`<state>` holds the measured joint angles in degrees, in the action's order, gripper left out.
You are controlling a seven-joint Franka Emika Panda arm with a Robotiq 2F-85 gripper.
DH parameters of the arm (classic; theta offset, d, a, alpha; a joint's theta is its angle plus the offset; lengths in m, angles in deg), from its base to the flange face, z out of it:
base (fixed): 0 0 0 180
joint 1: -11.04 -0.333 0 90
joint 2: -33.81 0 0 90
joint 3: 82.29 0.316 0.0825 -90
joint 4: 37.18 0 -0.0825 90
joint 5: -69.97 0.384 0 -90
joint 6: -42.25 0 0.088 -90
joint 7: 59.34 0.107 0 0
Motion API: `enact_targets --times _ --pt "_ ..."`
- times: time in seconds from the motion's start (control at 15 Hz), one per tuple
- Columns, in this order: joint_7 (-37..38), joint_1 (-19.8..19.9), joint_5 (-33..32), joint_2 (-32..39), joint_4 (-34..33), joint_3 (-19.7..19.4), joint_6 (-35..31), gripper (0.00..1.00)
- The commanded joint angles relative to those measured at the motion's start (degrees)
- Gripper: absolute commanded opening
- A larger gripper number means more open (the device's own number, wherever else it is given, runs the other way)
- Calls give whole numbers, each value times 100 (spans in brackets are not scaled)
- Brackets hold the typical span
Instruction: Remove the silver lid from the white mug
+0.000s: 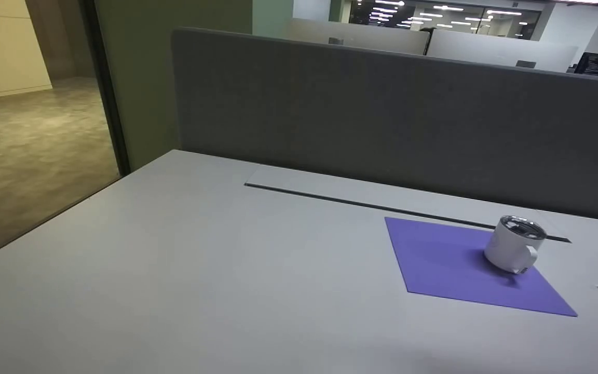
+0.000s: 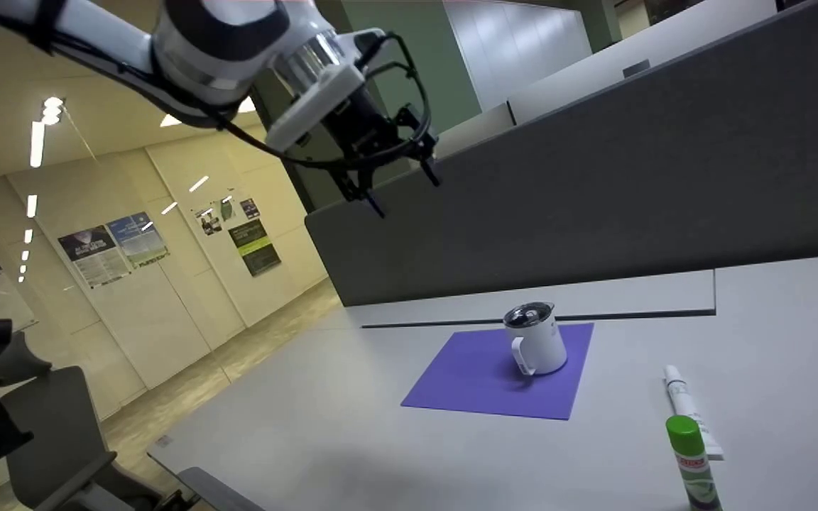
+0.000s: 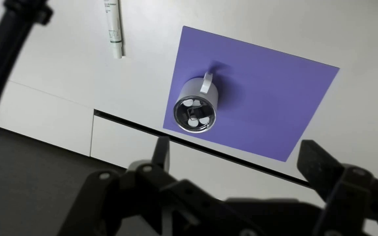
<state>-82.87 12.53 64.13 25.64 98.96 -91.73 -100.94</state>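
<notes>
Clearly, we see the silver lid (image 3: pixel 194 114) (shiny rim, dark middle) on top of the white mug (image 2: pixel 544 348), which stands upright on the purple mat (image 3: pixel 267 98); above the desk (image 2: pixel 324 404), well apart from the mug, our gripper (image 2: pixel 407 197) hangs with its jaws spread apart.

A flat, pale surface (image 2: pixel 480 461) carries a thin, purple, square mat (image 2: pixel 480 387); off one side of the mat are a slim white tube (image 2: pixel 680 397) and a green-capped cylindrical can (image 2: pixel 695 465).
</notes>
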Motion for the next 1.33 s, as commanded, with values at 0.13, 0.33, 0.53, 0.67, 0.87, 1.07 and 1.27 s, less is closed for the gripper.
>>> enact_targets --times 0.13,0.33,0.53,0.67,0.87,1.07,1.27 --pt "6 213 -38 900 -811 169 280 100" --pt "48 282 -52 1360 -1365 209 673 100" --pt "58 286 -52 1387 -1425 215 720 100" --pt "63 285 -52 1385 -1426 216 724 100" --pt "67 286 -52 1385 -1427 217 727 100" --pt "-75 334 -16 1622 -1640 243 617 100" --pt "-336 467 259 2050 -1941 323 181 100"
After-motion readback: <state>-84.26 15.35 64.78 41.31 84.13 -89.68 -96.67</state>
